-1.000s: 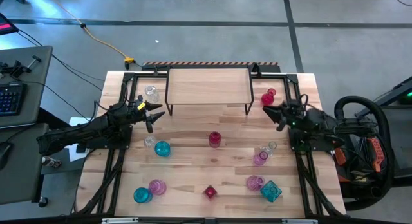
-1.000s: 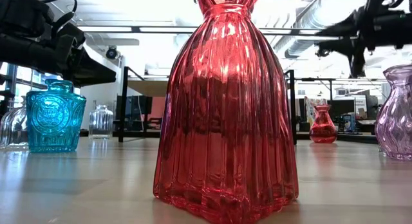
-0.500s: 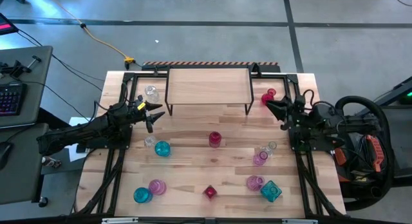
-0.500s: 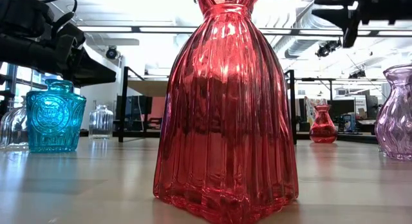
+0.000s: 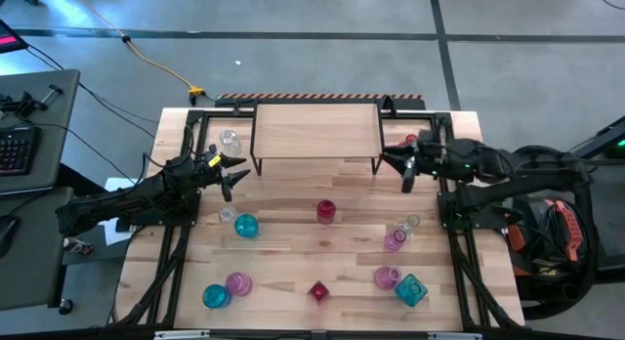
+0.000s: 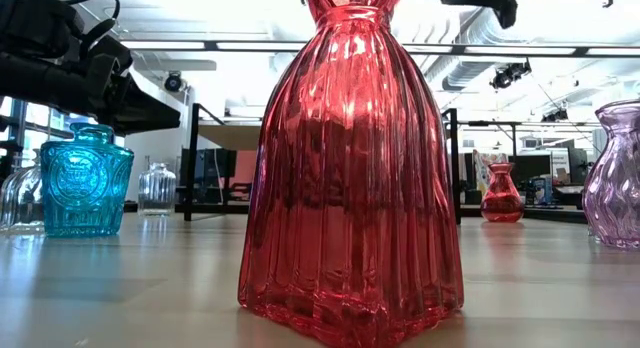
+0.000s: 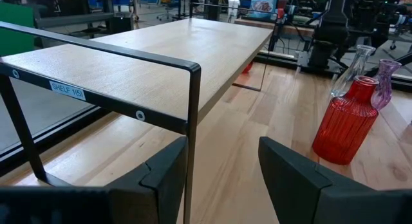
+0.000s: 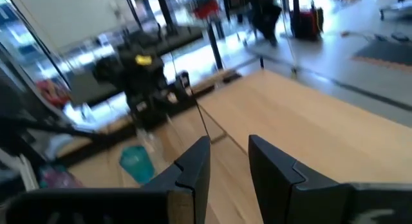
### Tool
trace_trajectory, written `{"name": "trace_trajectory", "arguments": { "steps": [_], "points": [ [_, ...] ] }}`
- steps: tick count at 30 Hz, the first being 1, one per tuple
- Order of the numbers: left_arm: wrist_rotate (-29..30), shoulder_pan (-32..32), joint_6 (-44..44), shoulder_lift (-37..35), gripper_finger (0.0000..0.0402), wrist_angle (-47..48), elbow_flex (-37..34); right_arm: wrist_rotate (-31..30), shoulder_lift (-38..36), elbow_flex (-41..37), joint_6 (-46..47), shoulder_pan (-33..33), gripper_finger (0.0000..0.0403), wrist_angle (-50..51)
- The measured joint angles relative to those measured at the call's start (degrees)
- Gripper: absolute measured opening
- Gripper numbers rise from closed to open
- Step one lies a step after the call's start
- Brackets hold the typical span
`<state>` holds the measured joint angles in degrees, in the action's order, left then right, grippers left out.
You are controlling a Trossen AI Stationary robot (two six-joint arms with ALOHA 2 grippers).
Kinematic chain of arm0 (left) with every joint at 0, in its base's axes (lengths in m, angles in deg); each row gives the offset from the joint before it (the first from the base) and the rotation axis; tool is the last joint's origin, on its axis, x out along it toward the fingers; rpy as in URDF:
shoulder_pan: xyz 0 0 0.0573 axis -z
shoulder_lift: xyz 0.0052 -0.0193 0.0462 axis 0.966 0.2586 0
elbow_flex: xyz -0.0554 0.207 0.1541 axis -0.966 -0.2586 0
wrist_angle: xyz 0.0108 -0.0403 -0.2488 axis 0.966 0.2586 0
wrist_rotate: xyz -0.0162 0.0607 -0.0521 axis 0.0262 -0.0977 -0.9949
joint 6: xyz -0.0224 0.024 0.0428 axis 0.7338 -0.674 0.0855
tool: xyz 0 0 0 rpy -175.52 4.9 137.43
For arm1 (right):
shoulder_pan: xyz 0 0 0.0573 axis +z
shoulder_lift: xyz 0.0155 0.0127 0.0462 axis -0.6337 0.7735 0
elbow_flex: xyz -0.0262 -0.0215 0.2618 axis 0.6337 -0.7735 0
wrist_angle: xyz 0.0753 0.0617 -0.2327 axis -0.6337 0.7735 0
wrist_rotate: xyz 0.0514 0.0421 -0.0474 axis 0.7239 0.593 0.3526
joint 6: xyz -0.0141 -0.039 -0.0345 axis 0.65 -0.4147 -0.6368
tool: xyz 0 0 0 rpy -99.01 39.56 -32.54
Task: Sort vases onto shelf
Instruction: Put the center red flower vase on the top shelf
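While the left arm reaches in from the table's left edge, its left gripper [image 5: 230, 174] hangs just off the shelf's [image 5: 316, 130] left front leg, fingers spread with nothing between them; the left wrist view shows that black leg in the gap between the two fingers [image 7: 161, 172] and the bare wood top running away beyond. Near that gripper, a clear vase [image 5: 229, 141] stands at the shelf's left end, and a second small clear vase [image 5: 227, 215] sits just beside a teal vase [image 5: 246, 225] closer to the front. At the front left corner a teal round vase [image 5: 216, 297] and a pink vase [image 5: 238, 283] stand close together. A red vase [image 5: 325, 211] stands alone in the middle of the table, in front of the shelf, and a small red faceted vase [image 5: 318, 291] stands at the front edge, filling the low view [image 6: 350, 168]. Further right, a pink bottle vase [image 5: 395, 240] and a small clear one [image 5: 412, 223] stand side by side, with another pink vase [image 5: 387, 277] and a teal square vase [image 5: 411, 289] touching near the front right. The right gripper [image 5: 400, 164] is raised by the shelf's right front corner, fingers apart and empty, and a red vase [image 5: 412, 141] peeks out just behind the right arm. No vase stands on the shelf
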<state>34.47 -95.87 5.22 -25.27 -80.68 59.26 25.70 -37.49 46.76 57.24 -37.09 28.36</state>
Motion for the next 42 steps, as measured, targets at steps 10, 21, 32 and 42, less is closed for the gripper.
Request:
{"name": "trace_trajectory", "arguments": {
  "steps": [10, 21, 32, 42],
  "points": [
    [-0.01, 0.02, -0.01, -0.01, 0.0179, 0.02, -0.02, 0.05, 17.99, 17.22, 6.55, 0.00, 0.0089, 18.60],
    [0.01, 0.01, 0.01, 0.00, 0.0179, 0.01, -0.01, 15.54, 31.96, 25.76, 10.77, -2.73, 0.0089, 26.07],
    [0.01, 0.02, 0.01, 0.01, 0.0179, 0.02, -0.02, 21.95, 41.77, 26.34, 12.20, -6.66, 0.0089, 26.34],
    [0.01, 0.02, 0.00, 0.01, 0.0179, 0.00, 0.00, 26.01, 47.44, 26.34, 12.15, -5.44, 0.0089, 23.23]
  ]
}}
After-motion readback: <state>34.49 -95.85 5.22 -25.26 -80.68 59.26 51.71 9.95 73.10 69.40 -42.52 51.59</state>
